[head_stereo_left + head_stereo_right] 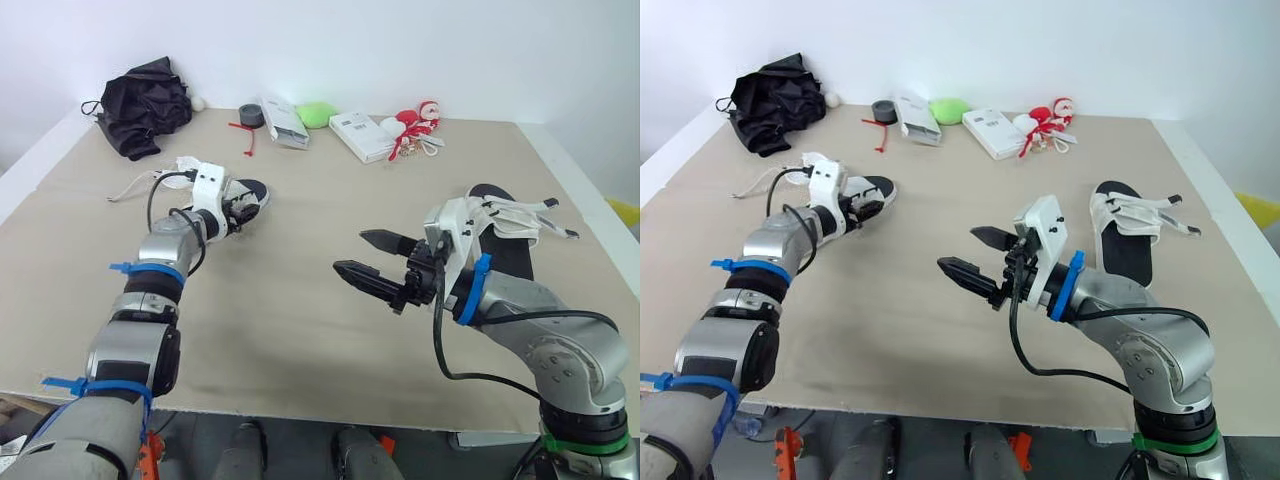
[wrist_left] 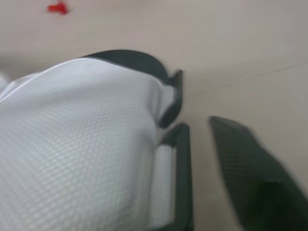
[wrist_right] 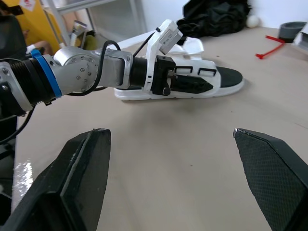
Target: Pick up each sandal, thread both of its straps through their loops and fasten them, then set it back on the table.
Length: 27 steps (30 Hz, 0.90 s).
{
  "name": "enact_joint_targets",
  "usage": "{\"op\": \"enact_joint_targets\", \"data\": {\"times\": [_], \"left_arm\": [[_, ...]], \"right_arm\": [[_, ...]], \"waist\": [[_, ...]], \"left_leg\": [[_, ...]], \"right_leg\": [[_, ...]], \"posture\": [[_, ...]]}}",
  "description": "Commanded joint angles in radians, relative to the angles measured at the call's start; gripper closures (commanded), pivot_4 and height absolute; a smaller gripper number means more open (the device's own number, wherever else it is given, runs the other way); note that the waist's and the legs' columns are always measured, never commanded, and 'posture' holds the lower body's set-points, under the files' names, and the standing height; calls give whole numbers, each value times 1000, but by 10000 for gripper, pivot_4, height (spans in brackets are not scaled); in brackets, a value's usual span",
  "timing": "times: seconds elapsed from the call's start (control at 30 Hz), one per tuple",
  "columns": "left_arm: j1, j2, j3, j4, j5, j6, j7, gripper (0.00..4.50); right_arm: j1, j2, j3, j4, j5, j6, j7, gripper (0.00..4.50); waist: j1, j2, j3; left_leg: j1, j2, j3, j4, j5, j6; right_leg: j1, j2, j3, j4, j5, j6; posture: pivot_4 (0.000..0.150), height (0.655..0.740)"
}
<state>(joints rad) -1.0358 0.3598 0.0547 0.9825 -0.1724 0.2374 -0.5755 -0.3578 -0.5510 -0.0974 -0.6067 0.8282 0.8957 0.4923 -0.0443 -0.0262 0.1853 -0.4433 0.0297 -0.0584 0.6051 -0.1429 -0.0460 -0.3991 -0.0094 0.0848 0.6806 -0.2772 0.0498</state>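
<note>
Your right gripper [image 1: 350, 251] hangs above the table [image 1: 290, 350] near the middle, turned toward the left, with its two black fingers spread wide and nothing between them. Just to its right lies the right sandal [image 1: 1125, 250], flat on the table, its white straps [image 1: 1140, 215] loose and trailing off to the right.

Your left gripper [image 1: 240, 208] is far over on the left side, down at the left sandal [image 3: 226, 79]. That sandal also lies flat on the table, sole down. The gripper sits right over its white straps, and the claw is not pressed together, but you cannot tell from these views how far it is open or whether it is closing on a strap.

Along the far edge sit a black bundle of cloth [image 1: 145, 105], a roll of tape [image 1: 251, 115], two white boxes [image 1: 362, 135], a green object [image 1: 317, 113] and a red-and-white toy [image 1: 415, 122].
</note>
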Motion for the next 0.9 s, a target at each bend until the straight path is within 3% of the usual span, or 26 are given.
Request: {"op": "enact_joint_targets", "data": {"times": [0.03,0.1,0.33,0.47,0.67,0.8,0.9], "left_arm": [[-33,-2,7,25,15,-51,-24,36032],[-34,-3,11,35,18,-59,-32,40809],[-31,-24,23,-20,-22,-61,-146,43181],[12,-27,-41,-185,-68,48,-409,44234],[106,71,-200,-470,-110,235,-796,44234],[158,150,-307,-582,-95,299,-943,44234],[198,175,-357,-611,-61,258,-966,44234]], "right_arm": [[6,-4,-13,-50,6,-22,-15,1167],[9,-5,-15,-54,10,-22,-20,1167],[15,-9,-17,-50,12,-21,-26,1167],[13,-37,-39,-43,12,-19,-12,1167],[28,-148,-180,13,52,-32,66,1167],[33,-185,-248,88,95,-32,128,1167],[29,-204,-256,167,93,-33,173,1167]], "waist": [[0,0,0],[0,0,0],[0,0,0],[2,0,0],[-4,0,0],[-10,0,0],[-9,0,0]], "left_leg": [[0,0,0,0,0,0],[0,0,0,-1,0,0],[0,0,0,-1,0,0],[-2,0,-1,-1,0,0],[-3,-1,-1,-1,0,0],[-1,1,-1,-2,0,0],[0,2,-1,-1,1,1]], "right_leg": [[0,0,0,0,0,0],[0,0,0,0,0,-1],[0,0,0,0,0,0],[-1,0,-1,0,0,-1],[-2,-1,-1,0,2,-6],[-2,1,-1,1,1,-6],[-2,2,-1,1,0,-4]], "posture": [[1500,7380],[1500,7380],[1500,7380],[1500,7380],[1500,7380],[1500,7380],[1500,7380]]}}
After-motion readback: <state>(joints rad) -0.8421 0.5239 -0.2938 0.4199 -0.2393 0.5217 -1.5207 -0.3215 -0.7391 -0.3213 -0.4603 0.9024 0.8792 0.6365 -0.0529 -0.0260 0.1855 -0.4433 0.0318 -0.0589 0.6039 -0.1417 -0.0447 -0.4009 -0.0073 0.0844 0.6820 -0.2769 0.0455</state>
